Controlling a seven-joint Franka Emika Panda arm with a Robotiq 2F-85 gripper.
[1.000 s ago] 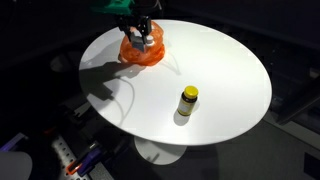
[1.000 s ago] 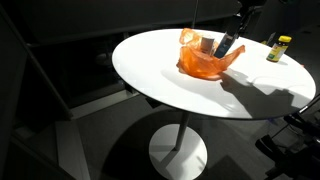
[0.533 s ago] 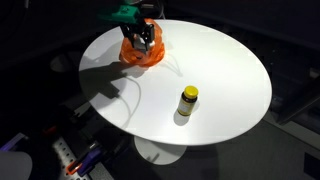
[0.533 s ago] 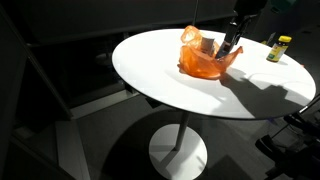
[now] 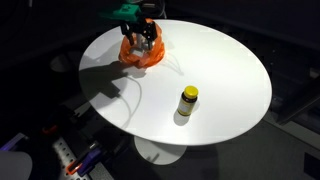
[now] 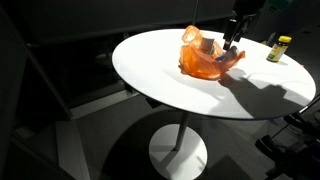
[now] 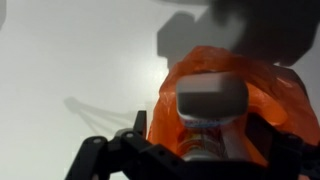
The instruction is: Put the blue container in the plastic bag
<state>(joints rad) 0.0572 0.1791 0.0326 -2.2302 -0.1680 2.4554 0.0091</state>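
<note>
The orange plastic bag (image 5: 141,52) (image 6: 205,60) lies on the far part of the white round table (image 5: 220,70) (image 6: 150,60). The container (image 7: 210,100), showing a grey cap and a printed label, stands inside the bag (image 7: 275,90); in an exterior view it shows as a pale shape (image 6: 207,43). My gripper (image 7: 210,150) (image 5: 144,36) (image 6: 232,38) hangs just over the bag. Its jaws stand wide on either side of the container, with a gap on each side. The container's lower body is hidden by the bag and by the gripper.
A small bottle with a yellow lid (image 5: 188,100) (image 6: 279,47) stands alone on the table, well away from the bag. Dark floor and the table's edge surround the scene; cables and tools (image 5: 75,158) lie on the floor below.
My gripper has lifted a little out of the bag and its jaws have spread apart. The container stays in the bag.
</note>
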